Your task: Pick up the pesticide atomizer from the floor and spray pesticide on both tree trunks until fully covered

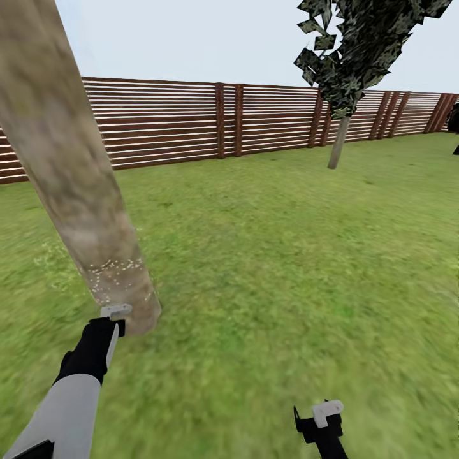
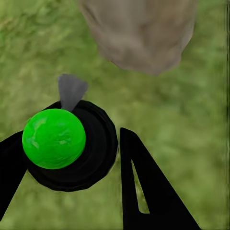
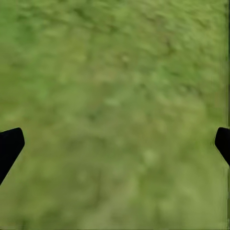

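Two trees stand on the lawn (image 1: 274,255): the near trunk (image 1: 70,172), crown cut off above, carries white pesticide specks (image 1: 118,271) low down; the far tree (image 1: 347,70) stands by the fence (image 1: 191,121). Left gripper (image 2: 72,163) is clamped on the atomizer (image 2: 55,139), its body hidden below the green cap, just beside the trunk base. Right gripper (image 3: 115,143) fingers spread apart over grass.
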Controlling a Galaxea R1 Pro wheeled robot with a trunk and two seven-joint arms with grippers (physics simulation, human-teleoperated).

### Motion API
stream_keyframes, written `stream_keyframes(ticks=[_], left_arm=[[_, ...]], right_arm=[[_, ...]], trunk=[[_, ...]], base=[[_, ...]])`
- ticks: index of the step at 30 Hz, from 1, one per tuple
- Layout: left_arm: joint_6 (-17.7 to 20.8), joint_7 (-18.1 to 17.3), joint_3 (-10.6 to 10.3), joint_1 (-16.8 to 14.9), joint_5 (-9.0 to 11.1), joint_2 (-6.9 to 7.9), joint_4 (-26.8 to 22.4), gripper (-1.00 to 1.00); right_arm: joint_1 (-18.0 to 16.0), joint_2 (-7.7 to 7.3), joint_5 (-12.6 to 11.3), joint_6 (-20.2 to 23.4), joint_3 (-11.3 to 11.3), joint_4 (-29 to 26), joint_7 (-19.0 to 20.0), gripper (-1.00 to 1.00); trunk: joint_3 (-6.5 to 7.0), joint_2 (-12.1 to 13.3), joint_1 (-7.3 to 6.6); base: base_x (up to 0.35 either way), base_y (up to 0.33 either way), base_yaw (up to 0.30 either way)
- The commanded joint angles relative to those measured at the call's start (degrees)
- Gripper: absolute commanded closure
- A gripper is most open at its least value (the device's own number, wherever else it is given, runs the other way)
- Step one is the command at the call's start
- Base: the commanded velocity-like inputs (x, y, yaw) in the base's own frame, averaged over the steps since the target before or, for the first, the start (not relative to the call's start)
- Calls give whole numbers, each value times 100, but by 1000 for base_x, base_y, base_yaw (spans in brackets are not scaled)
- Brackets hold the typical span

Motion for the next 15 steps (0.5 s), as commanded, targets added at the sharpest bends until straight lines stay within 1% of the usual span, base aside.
stream_keyframes(ticks=[1,6,8,9,15], left_arm=[[28,11,2,-3,-1,-3,-8,100],[33,11,4,-3,-13,6,-10,100],[33,22,16,3,-19,39,-3,100],[32,22,18,35,-24,60,-1,100],[33,28,-4,67,-33,24,-1,100]], right_arm=[[-3,-1,35,0,45,4,-60,-100],[-3,-1,35,1,45,4,-60,-100],[-3,-1,35,2,45,4,-60,-100],[-3,-1,35,0,45,4,-60,-100],[-3,-1,35,-1,45,4,-60,-100]], trunk=[[-5,-2,1],[-5,-2,1],[-5,-2,1],[-5,-2,1],[-5,-2,1]], base=[[203,-228,0],[206,-226,0],[198,-225,3],[160,-236,140],[34,-267,258]])
